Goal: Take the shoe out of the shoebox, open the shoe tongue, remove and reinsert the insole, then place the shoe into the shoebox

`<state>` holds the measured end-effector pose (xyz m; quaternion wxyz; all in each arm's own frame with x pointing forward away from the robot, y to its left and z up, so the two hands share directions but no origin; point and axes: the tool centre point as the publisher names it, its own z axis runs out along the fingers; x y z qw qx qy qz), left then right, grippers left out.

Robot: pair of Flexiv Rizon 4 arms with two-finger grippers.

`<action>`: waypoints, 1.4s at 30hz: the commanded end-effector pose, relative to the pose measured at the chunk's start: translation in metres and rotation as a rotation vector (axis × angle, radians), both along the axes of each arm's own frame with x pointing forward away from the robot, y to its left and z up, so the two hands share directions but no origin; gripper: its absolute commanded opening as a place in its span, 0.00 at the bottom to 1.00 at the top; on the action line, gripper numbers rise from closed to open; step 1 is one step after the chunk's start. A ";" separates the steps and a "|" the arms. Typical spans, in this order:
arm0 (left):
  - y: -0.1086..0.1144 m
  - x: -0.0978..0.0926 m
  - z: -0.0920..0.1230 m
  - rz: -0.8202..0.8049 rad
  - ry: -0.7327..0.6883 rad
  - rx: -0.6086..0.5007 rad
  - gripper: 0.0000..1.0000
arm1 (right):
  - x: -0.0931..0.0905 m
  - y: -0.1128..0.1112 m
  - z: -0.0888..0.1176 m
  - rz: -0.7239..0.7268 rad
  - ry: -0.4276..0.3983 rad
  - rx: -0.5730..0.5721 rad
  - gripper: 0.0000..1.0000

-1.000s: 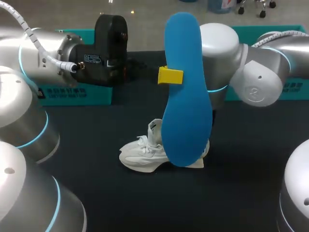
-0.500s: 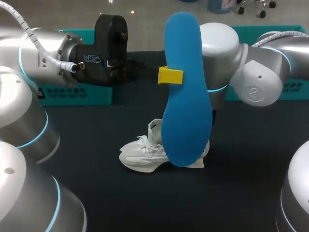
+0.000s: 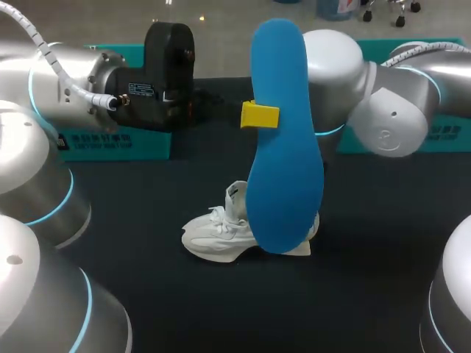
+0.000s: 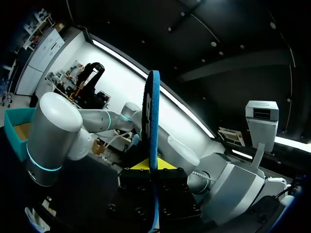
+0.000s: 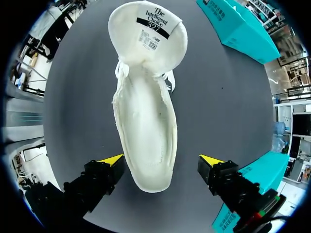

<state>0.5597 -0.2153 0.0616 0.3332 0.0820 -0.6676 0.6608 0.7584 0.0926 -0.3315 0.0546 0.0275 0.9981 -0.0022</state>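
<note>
Gripping the long blue foam insole at its mid-length, the left claw comes in from 9 o'clock on the head view and holds the insole upright, high over the black worktop. One yellow tip shows on the insole's 9 o'clock edge, and the other is hidden behind it. From the left wrist, the insole is seen edge-on, standing straight up out of the left claw, whose two fingers are closed against its two faces. The white lace-up shoe rests on the worktop at 9 o'clock of the insole's lower end, with its toe toward 9 o'clock and its heel hidden behind the blue foam. The right arm enters from 3 o'clock, and its claw is out of sight behind the insole in the head view. From the right wrist, the right claw hangs spread wide above the shoe. One yellow tip is on each side of the heel end, clear of it and grasping nothing. The shoe's tongue is pulled open and standing up at the far end, baring the pale inside. One teal cardboard shoebox half sits at 10 o'clock of the shoe, and a second teal half sits at 2 o'clock, both well apart from it.
</note>
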 end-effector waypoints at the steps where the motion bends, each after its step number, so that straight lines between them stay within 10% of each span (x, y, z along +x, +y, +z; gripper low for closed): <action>1: -0.002 0.001 0.000 -0.002 0.000 -0.002 0.00 | 0.016 0.015 -0.001 0.019 0.010 -0.028 1.00; 13: -0.002 0.001 0.000 -0.002 0.000 -0.002 0.00 | 0.040 0.033 -0.016 0.099 0.034 -0.022 1.00; 32: -0.002 0.001 0.000 -0.002 0.000 -0.002 0.00 | 0.027 0.052 -0.047 0.056 0.102 0.000 1.00; 42: -0.002 0.001 0.000 -0.002 0.000 -0.002 0.00 | 0.022 0.049 -0.057 0.019 0.130 0.000 0.38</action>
